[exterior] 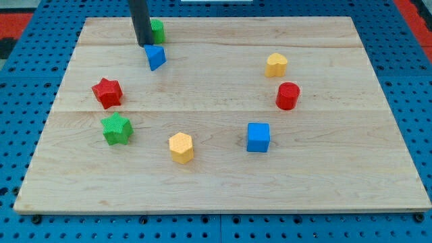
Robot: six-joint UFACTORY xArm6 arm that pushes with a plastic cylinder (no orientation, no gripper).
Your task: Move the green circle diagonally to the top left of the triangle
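Observation:
The green circle (158, 30) sits near the view's top left, partly hidden behind my rod. The blue triangle (155, 57) lies just below it. My tip (144, 44) rests on the board just left of the green circle and just above the triangle's top left corner, close to both.
On the wooden board (223, 182) lie a red star (107, 92), a green star (116, 129), a yellow hexagon (181, 147), a blue cube (258, 137), a red cylinder (287, 96) and a yellow heart (275, 65). Blue pegboard surrounds the board.

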